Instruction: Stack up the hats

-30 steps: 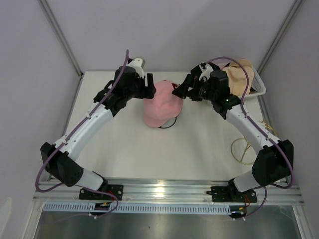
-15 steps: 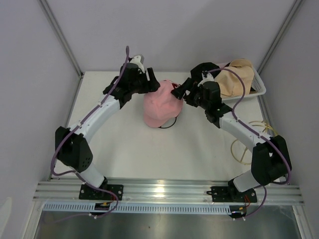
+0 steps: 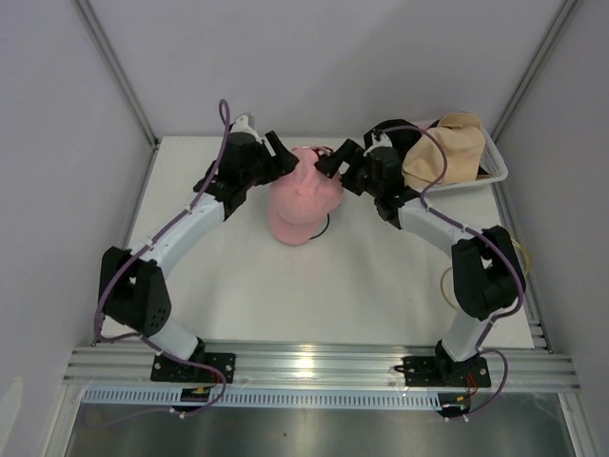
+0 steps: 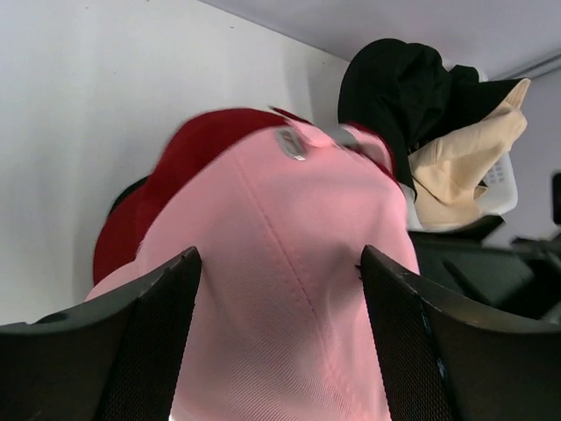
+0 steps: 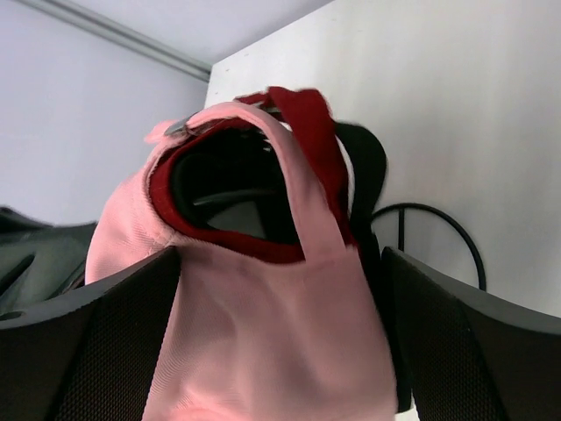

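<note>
The table [image 3: 238, 286] is offering its open room toward the near edge, while the far wall is crowding the work. The basket [image 3: 497, 169] is sitting at the far right corner, holding the tan hat [image 4: 465, 158] and black hat [image 4: 394, 79]. The pink cap [image 3: 303, 195] is sitting over the red cap [image 4: 188, 149] at far centre. Both are looking light, soft and floppy, so the stiffer brim or crown seam is likely gripping best. The right gripper [image 3: 335, 160] is gaping fully, straddling the pair. The left gripper [image 3: 285, 157] is standing wide around the crown; whether it is pinching, I cannot tell
</note>
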